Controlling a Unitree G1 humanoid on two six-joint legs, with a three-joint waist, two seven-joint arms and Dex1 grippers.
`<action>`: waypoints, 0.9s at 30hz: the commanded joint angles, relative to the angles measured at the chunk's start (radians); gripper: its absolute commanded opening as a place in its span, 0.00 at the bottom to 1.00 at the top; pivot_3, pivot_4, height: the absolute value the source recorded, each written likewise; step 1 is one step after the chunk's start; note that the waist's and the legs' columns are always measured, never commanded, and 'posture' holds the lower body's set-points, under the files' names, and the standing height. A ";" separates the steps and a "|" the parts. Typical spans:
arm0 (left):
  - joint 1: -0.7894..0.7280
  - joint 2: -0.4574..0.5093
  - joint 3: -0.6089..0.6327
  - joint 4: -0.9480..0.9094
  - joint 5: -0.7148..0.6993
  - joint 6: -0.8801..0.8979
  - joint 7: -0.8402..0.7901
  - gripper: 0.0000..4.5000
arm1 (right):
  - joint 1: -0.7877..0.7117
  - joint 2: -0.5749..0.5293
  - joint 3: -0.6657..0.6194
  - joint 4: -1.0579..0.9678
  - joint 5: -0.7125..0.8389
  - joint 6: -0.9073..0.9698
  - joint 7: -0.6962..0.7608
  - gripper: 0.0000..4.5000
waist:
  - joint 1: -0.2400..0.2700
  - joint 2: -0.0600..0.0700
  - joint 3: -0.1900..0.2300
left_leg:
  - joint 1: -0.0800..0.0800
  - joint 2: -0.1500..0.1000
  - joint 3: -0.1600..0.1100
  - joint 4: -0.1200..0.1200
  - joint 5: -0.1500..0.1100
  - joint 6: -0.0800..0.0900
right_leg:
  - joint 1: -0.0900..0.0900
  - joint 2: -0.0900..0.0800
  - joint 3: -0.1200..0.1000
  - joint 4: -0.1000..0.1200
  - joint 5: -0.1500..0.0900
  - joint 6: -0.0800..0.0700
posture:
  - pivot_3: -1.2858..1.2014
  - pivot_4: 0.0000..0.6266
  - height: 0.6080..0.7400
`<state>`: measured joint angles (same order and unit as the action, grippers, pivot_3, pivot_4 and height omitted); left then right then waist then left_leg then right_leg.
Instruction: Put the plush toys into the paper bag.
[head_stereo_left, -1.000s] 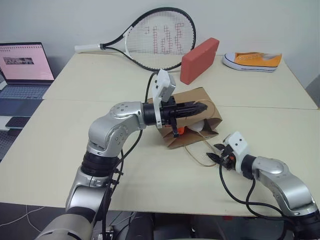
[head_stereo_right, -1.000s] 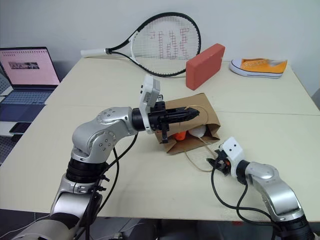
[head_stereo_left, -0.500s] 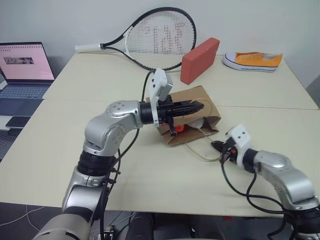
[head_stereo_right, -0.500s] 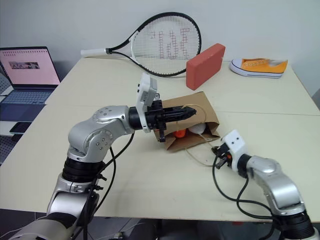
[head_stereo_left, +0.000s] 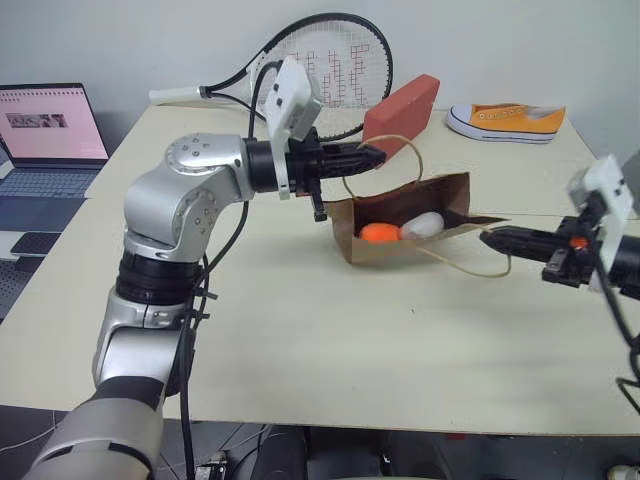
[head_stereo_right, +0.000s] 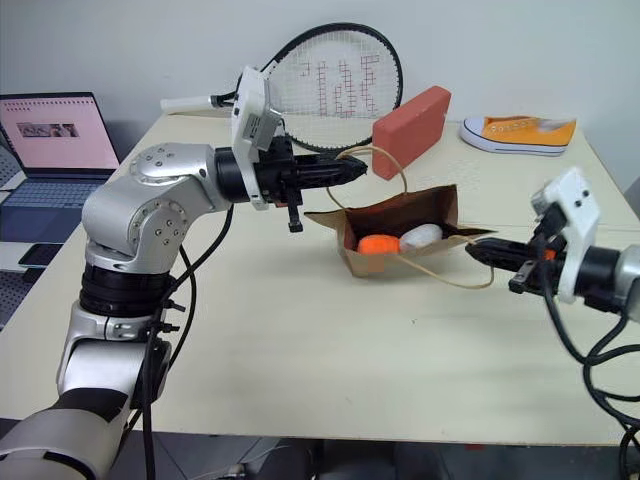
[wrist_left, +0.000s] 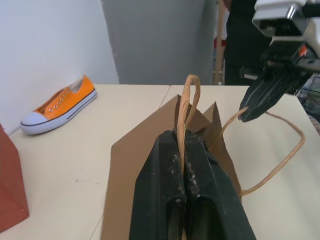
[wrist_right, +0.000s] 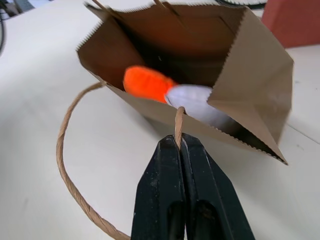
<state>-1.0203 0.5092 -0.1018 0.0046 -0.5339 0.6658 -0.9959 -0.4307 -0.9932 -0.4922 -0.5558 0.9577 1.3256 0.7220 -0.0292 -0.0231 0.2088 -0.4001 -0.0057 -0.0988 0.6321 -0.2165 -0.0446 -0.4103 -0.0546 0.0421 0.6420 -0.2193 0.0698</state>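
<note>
At frame centre, the paper bag (head_stereo_left: 405, 232) stands open with both plush toys (head_stereo_left: 400, 229) inside. The left tool (head_stereo_left: 372, 156) is clamped on one loop handle (head_stereo_left: 400, 160); the right tool (head_stereo_left: 487, 238) pinches the other handle (wrist_right: 75, 165).

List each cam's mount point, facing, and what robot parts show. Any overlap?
Head stereo pair: on the head, forward and down over the table; both arms, left gripper, right gripper.
Left wrist: along its own fingers, which pinch a handle of the paper bag; the right gripper shows too.
Right wrist: along its own fingers into the bag's mouth.
Shared: bag, orange toy, white toy.
</note>
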 joint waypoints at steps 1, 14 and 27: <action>-0.065 -0.016 -0.010 0.048 0.035 -0.030 -0.011 0.00 | -0.064 -0.044 -0.034 0.048 0.084 0.069 -0.016 0.00 | 0.000 0.000 0.000 | 0.000 0.000 0.000 0.000 0.000 0.000 | 0.000 0.000 0.000 0.000 0.000 0.000 | 0.52 0.24 1.00; -0.214 -0.104 -0.042 0.298 0.131 -0.086 -0.046 0.00 | -0.193 -0.079 0.032 0.191 0.189 0.140 -0.053 0.00 | -0.001 0.000 0.000 | -0.001 0.000 0.001 -0.002 0.000 0.000 | -0.002 0.000 0.001 0.000 0.000 0.000 | 0.52 0.24 1.00; -0.157 -0.143 -0.029 0.263 0.118 -0.075 -0.119 0.48 | -0.182 -0.040 0.055 0.200 0.159 0.081 -0.105 0.53 | -0.004 0.000 0.000 | -0.002 0.000 0.002 -0.002 0.000 0.000 | -0.004 0.000 0.001 0.001 0.000 0.000 | 0.52 0.24 1.00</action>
<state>-1.1713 0.3492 -0.1541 0.3239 -0.3942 0.5826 -1.0934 -0.6068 -1.0115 -0.4003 -0.3489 1.1038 1.4285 0.6080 -0.0333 -0.0230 0.2089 -0.4020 -0.0056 -0.0970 0.6303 -0.2165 -0.0446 -0.4150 -0.0546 0.0435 0.6434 -0.2193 0.0703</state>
